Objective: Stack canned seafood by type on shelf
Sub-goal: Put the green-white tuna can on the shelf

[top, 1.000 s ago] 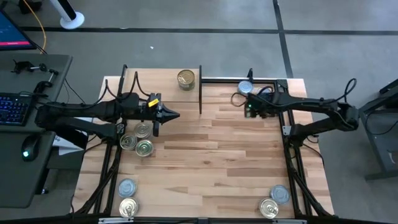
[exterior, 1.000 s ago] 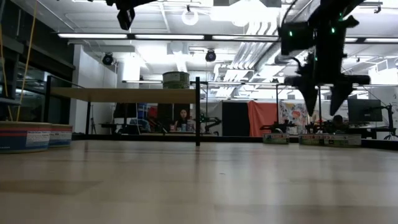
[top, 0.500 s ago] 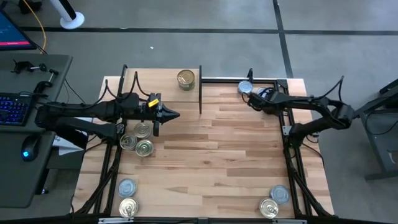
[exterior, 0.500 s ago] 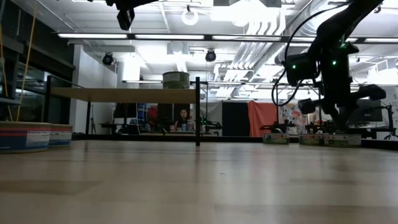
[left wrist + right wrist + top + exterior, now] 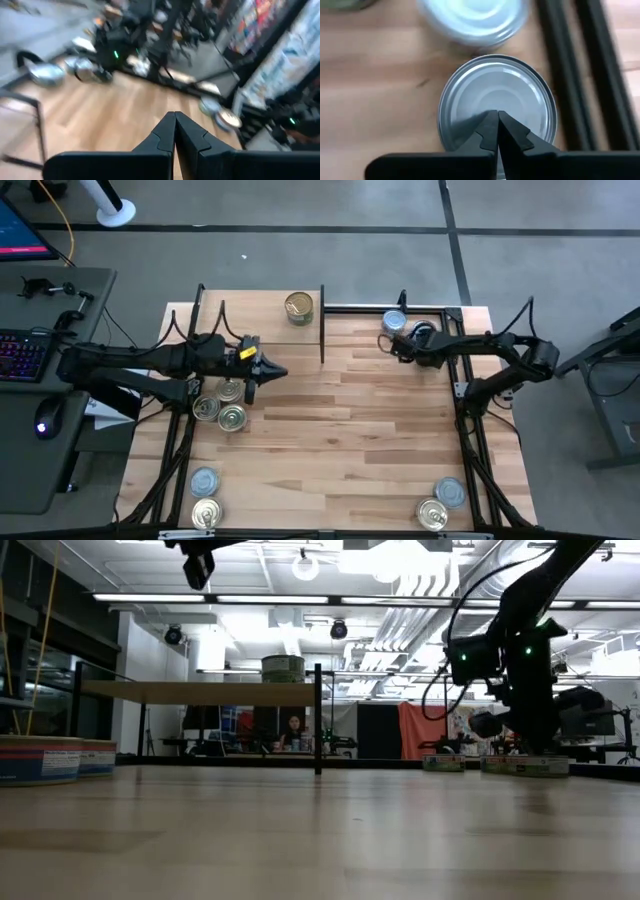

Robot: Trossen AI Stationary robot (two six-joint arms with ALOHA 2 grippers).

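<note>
Silver-topped tin [image 5: 497, 102] at the desk's [image 5: 340, 430] far right corner sits under your right claw [image 5: 497, 131], whose fingers are pressed together above its lid, so lifting now would likely leave it behind, never reaching the shelf [image 5: 200, 690].
</note>
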